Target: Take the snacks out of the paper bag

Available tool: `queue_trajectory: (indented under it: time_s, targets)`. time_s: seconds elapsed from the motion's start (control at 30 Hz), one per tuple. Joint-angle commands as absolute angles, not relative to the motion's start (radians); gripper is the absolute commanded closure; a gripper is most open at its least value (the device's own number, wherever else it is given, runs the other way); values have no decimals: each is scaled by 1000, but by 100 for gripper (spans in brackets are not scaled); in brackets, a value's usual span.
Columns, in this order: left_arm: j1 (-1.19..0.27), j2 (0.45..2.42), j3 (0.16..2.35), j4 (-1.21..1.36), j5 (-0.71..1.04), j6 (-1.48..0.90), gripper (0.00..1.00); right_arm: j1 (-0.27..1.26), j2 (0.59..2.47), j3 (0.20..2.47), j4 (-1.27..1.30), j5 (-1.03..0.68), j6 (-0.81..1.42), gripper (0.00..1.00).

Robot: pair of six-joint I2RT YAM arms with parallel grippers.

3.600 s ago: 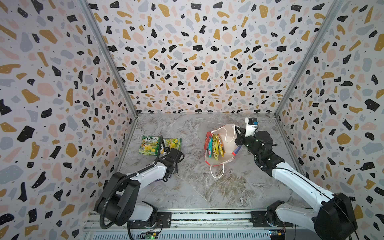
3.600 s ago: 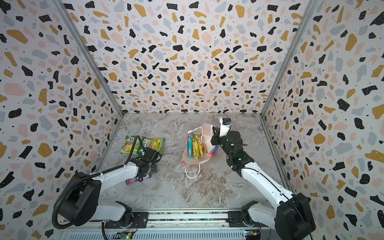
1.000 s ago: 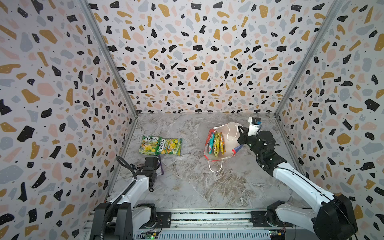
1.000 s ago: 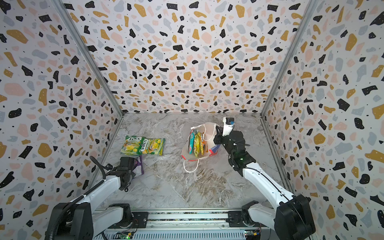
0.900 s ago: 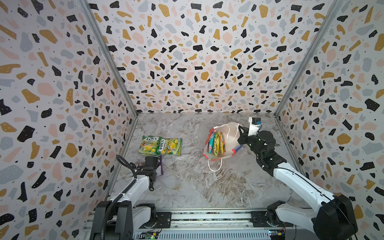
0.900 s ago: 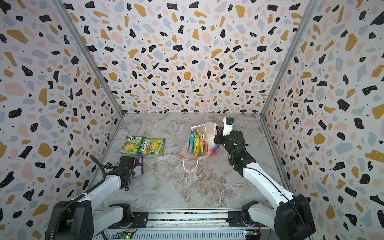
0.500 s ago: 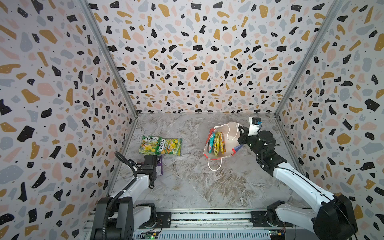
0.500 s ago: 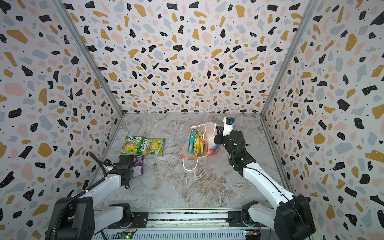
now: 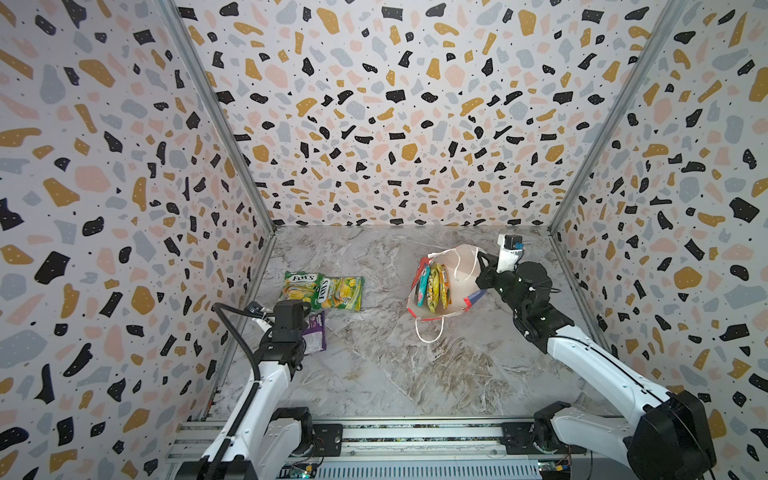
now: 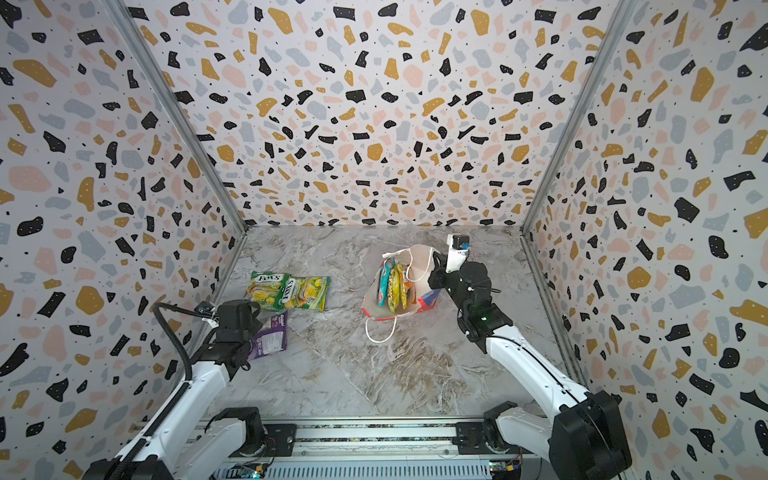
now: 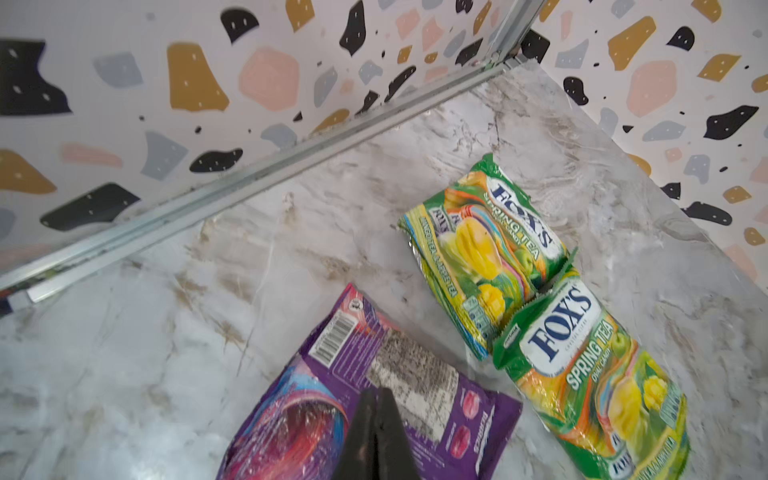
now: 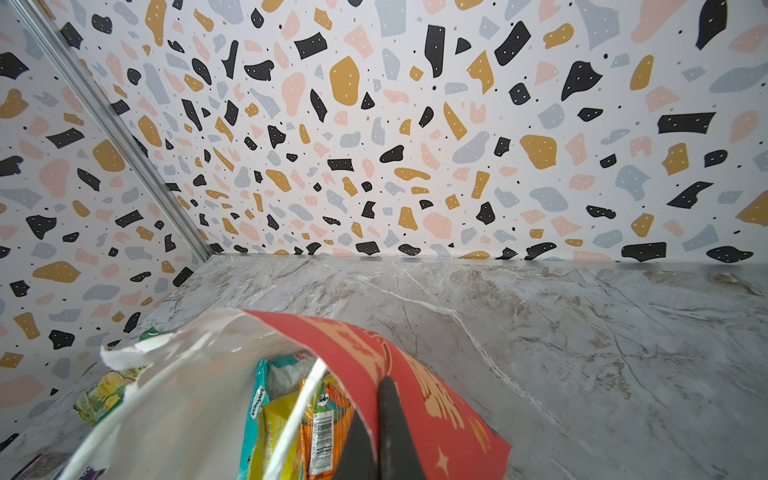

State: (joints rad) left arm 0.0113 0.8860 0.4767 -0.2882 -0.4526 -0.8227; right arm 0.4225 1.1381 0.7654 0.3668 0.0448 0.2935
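Right tool (image 12: 381, 388) pinches the flimsy red paper gift bag (image 12: 436, 386); left tool (image 11: 376, 395), clenched, overlies a probably light, slippery purple packet (image 11: 478, 411): grasp its edge.

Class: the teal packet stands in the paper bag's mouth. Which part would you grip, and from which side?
Probably its exposed upper edge, coming from above on the left arm's side: the teal packet stands on edge in the paper bag, whose mouth opens that way; the right end effector grips the opposite wall.
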Motion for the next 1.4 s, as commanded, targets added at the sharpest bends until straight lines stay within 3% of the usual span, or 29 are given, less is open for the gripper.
queue_trajectory:
  time_s: [0.0, 0.2, 0.7, 0.87, 0.97, 1.07, 1.13, 1.37]
  targets:
    - [14, 893, 408, -352, -329, -916, 100, 413, 1108, 753, 377, 76, 293, 100]
    - [15, 991, 394, -384, -293, -951, 100, 413, 1115, 750, 381, 78, 295, 100]
    - [103, 1213, 453, -188, -443, -825, 100, 413, 1099, 749, 382, 72, 298, 100]
    - [114, 1206, 498, -213, -471, -810, 100, 413, 1101, 749, 380, 73, 298, 100]
    - [101, 1104, 525, -246, -429, -782, 100, 413, 1101, 750, 376, 72, 298, 100]
    - [24, 928, 539, -197, -389, -680, 100, 413, 1099, 749, 381, 67, 297, 100]
    - [-109, 871, 565, -216, -447, -648, 100, 414, 1101, 747, 387, 58, 297, 100]
    - [-330, 1084, 603, -377, -314, -652, 100, 416, 1110, 744, 388, 64, 296, 100]
